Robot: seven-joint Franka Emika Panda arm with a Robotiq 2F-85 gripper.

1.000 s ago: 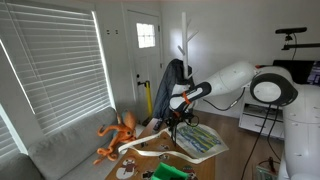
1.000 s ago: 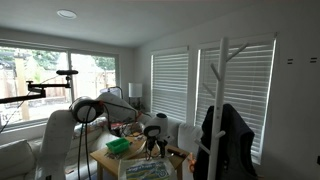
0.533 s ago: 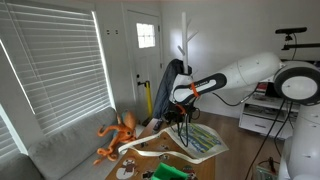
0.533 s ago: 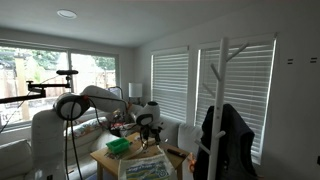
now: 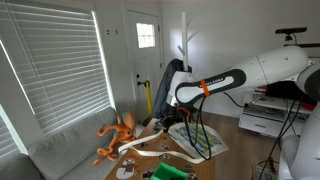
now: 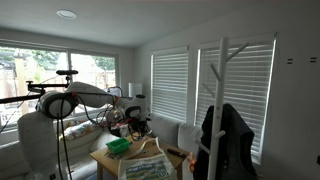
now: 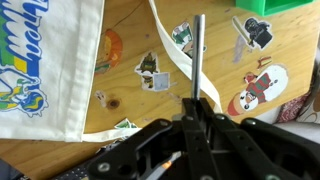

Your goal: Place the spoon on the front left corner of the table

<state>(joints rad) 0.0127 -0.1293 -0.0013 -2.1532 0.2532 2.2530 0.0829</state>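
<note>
Wrist view: pincer [image 7: 196, 108] clamps slim grey metal spoon [image 7: 198, 50] above table [image 7: 130, 25].

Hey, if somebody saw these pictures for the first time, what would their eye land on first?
Probably the bright orange octopus toy sprawled on the grey sofa below the blinds, in an exterior view. Next comes the big robot arm stretching in from the right edge of that view. In the wrist view, the hand grips a spoon by its metal handle above the sticker-covered wooden table.
</note>
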